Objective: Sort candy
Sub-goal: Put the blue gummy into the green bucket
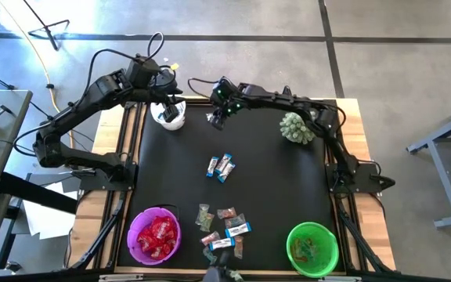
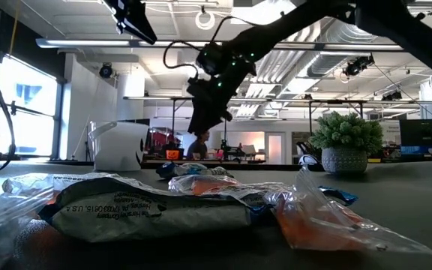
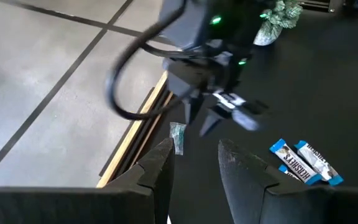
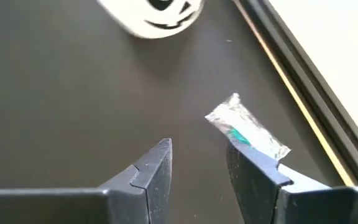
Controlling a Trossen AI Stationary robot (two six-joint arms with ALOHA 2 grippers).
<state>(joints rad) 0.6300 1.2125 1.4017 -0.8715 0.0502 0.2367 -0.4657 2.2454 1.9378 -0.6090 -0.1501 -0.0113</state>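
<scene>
A grey concrete floor (image 1: 233, 17) crossed by dark seams surrounds the black-matted tabletop (image 1: 272, 180), while bright windows (image 2: 21, 112) and exposed ceiling ducts (image 2: 336, 37) frame the open workshop.

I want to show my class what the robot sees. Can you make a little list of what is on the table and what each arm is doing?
purple bowl: holds shiny red candy packets
green bowl: near right corner
white bowl: under left gripper
blue-and-white mini bars: mid-mat
mixed candy pile: between coloured bowls
small green-and-clear wrapped sweet: beside right gripper
both grippers: open, empty
</scene>
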